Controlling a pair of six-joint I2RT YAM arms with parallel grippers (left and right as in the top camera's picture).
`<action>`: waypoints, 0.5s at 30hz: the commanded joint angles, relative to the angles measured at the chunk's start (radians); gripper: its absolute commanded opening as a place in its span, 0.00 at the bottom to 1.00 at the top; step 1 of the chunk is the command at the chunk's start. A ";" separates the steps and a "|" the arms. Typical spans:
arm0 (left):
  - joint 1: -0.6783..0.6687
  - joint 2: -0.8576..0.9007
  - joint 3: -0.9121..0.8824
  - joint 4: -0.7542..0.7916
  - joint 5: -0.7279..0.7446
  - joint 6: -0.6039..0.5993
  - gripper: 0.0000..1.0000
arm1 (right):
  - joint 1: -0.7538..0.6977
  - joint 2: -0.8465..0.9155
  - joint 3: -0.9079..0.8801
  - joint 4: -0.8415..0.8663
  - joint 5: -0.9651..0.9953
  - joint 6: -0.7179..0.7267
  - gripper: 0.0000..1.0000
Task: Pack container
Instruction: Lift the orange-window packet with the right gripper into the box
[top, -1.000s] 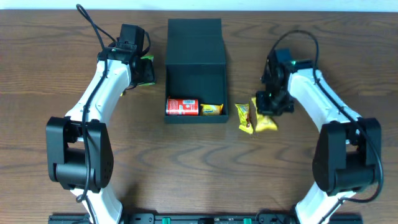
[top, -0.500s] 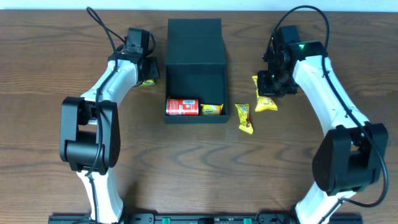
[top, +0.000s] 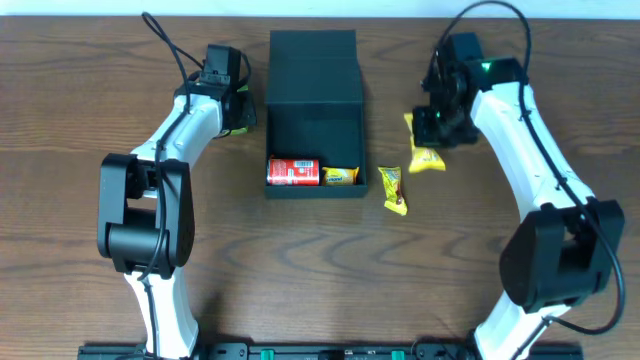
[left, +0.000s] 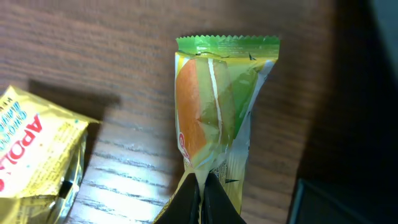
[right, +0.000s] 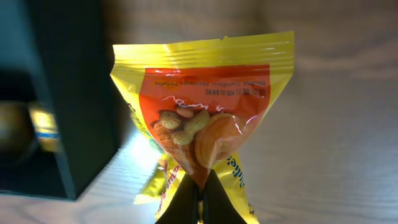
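The container (top: 315, 125) is a black box in the middle of the table, its flap lid (top: 313, 58) laid open toward the back. Inside it lie a red can (top: 293, 172) and a yellow packet (top: 341, 176). My left gripper (top: 238, 112) is just left of the box, shut on a green-and-orange snack packet (left: 217, 106), with my left gripper (left: 202, 190) pinching its middle. My right gripper (top: 434, 128) is to the right of the box, shut on a yellow-and-red nut packet (right: 205, 106), which my right gripper (right: 202, 190) grips around its middle.
A yellow-brown packet (top: 393, 190) lies on the wood by the box's front right corner. Another yellow packet (left: 37, 158) lies left of the green one. More yellow wrapper (right: 239, 180) shows behind the held nut packet. The box wall (right: 62, 99) is close on that side.
My left gripper has shut on the green packet. My right gripper has carried the nut packet up and toward the back of the table.
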 joint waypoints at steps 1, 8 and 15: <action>0.002 0.018 0.061 -0.034 -0.010 0.005 0.05 | 0.050 -0.007 0.116 -0.005 -0.009 0.003 0.01; -0.002 0.012 0.290 -0.273 -0.040 0.008 0.06 | 0.134 -0.005 0.151 0.063 -0.149 -0.004 0.01; -0.004 -0.077 0.371 -0.333 -0.059 0.041 0.06 | 0.185 0.086 0.147 0.127 -0.185 0.020 0.01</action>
